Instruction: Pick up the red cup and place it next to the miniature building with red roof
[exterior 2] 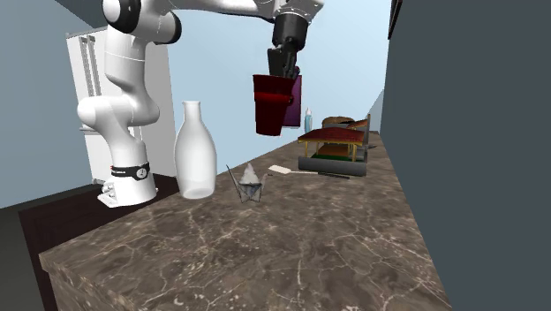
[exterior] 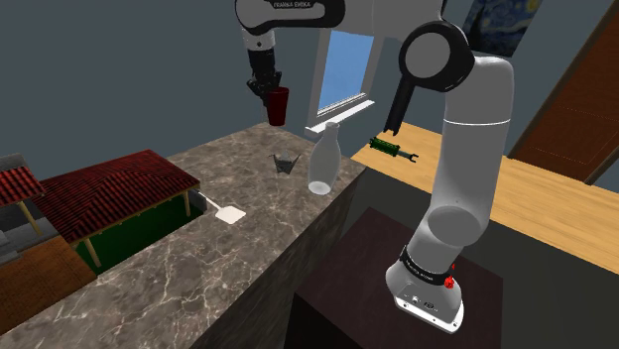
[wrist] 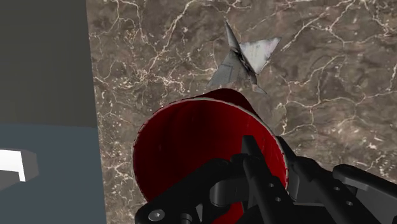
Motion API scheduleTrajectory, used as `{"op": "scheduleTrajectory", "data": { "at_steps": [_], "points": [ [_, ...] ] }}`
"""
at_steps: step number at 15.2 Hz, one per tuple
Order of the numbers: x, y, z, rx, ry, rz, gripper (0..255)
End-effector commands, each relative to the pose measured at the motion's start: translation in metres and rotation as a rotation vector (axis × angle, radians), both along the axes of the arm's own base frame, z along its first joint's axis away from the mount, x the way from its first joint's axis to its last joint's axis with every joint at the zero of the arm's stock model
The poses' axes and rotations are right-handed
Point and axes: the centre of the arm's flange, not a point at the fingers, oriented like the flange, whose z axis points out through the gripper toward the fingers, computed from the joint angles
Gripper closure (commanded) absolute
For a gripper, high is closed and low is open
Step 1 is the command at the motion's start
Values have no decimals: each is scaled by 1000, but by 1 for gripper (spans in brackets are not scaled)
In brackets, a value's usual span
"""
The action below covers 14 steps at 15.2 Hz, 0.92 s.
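Note:
The red cup hangs in the air well above the marble counter, held by its rim in my gripper. From the second exterior view the cup dangles slightly tilted below the black gripper. Through the wrist camera the cup's open mouth sits right under my fingers, which clasp its rim. The miniature building with a red roof stands on the counter at the shoulder view's left, far from the cup. It also appears as a small model farther down the counter.
A white bottle stands near the counter's edge, with a small grey folded object beside it. A white spatula-like piece lies by the building. A second roofed model sits at the far left. A green item lies on the wooden table.

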Motion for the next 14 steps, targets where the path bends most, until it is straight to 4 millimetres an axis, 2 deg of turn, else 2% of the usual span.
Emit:
{"op": "scheduleTrajectory", "data": {
  "at_steps": [1,14],
  "points": [
    [1,-1,11,0,0,0,255],
    [1,-1,79,0,0,0,255]
  ]
}}
